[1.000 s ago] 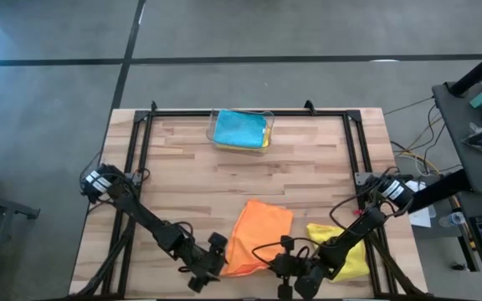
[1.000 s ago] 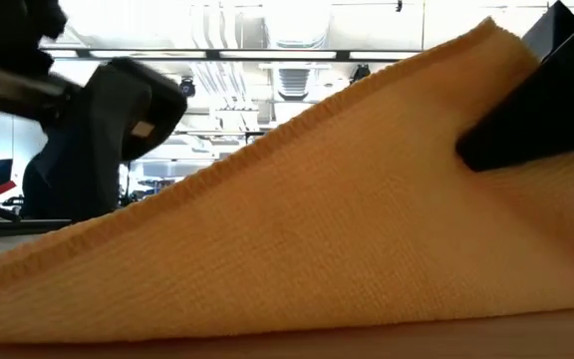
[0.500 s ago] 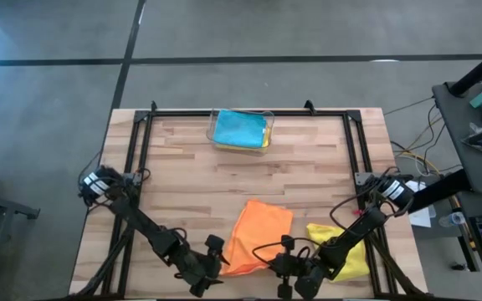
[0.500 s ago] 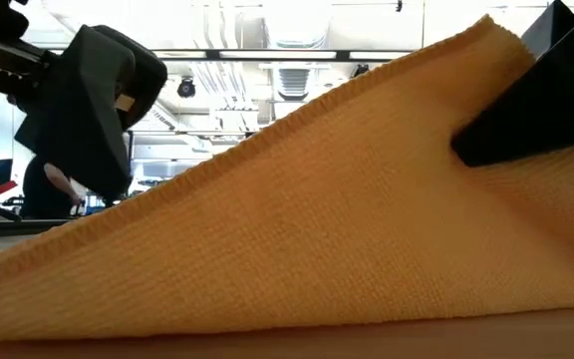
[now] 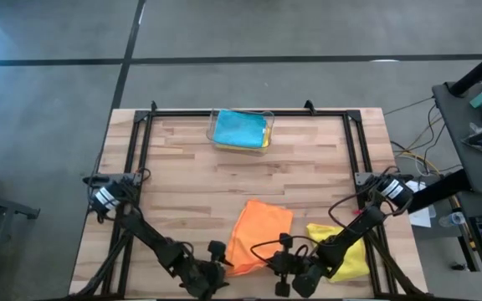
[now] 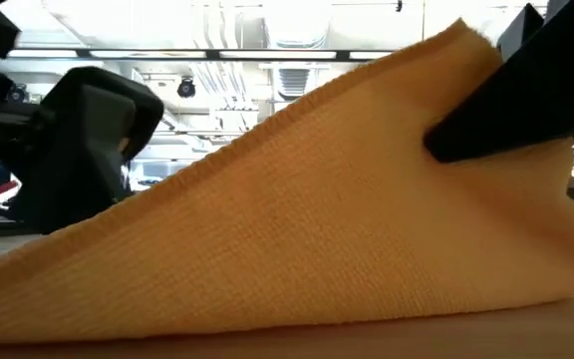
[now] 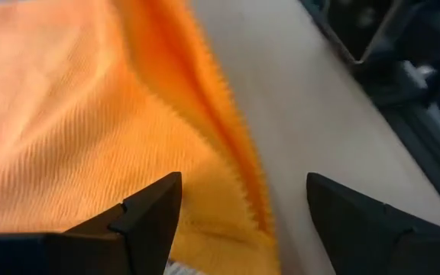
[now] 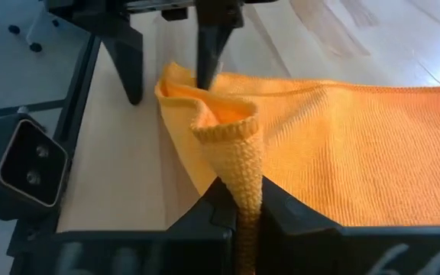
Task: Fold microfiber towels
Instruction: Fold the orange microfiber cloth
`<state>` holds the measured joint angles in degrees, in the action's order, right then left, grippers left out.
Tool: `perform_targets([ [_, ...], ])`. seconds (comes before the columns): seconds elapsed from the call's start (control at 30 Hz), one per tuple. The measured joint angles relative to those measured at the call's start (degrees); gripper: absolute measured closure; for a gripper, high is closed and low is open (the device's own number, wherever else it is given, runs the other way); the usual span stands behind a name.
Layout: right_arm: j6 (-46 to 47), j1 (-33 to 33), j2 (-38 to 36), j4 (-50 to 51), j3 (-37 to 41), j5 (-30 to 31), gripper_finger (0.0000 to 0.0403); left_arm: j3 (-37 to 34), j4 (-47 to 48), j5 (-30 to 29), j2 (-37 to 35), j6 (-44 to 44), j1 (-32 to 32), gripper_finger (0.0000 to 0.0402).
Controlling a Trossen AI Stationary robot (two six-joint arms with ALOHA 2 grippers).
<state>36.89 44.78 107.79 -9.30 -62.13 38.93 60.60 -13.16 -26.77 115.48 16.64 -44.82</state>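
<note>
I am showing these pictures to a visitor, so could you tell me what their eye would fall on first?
The orange towel at the table's near edge stands out, one corner pinched in the shut right gripper and lifted into a peak. The left gripper is open at its other near corner. A yellow towel lies under the right arm, and a blue towel sits in the bin at the far edge.

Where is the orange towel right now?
In the high view the soft orange microfiber towel lies at the table's near edge, with the yellow towel on its right; the right gripper pinches its corner.
</note>
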Motion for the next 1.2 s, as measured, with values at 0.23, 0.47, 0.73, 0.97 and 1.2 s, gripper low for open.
perform_targets([
  [0.23, -0.46, 0.67, -0.11, -0.01, -0.37, -0.34, 0.0394, 0.4, 6.28, -3.04, 0.13, 5.76, -0.02, 0.0166],
  [0.47, -0.44, 0.82, -0.11, 0.02, -0.37, -5.8, 0.0394, 0.81, 7.19, -3.93, 0.23, 2.42, 0.02, 0.028],
  [0.73, -4.31, 1.58, -0.11, 0.04, -0.63, -9.49, 0.0348, 1.56, 8.25, -4.41, 0.4, 1.84, 0.24, 0.0393],
  [0.97, -7.28, 1.87, -0.11, 0.03, -3.42, -9.32, 0.0252, 2.04, 8.17, -3.72, 0.4, 2.04, 0.56, 0.04],
  [1.2, -7.8, 2.0, 0.38, 0.87, -4.34, -9.0, 0.022, 2.4, 8.01, -3.51, 0.42, 2.11, 0.68, 0.0401],
])
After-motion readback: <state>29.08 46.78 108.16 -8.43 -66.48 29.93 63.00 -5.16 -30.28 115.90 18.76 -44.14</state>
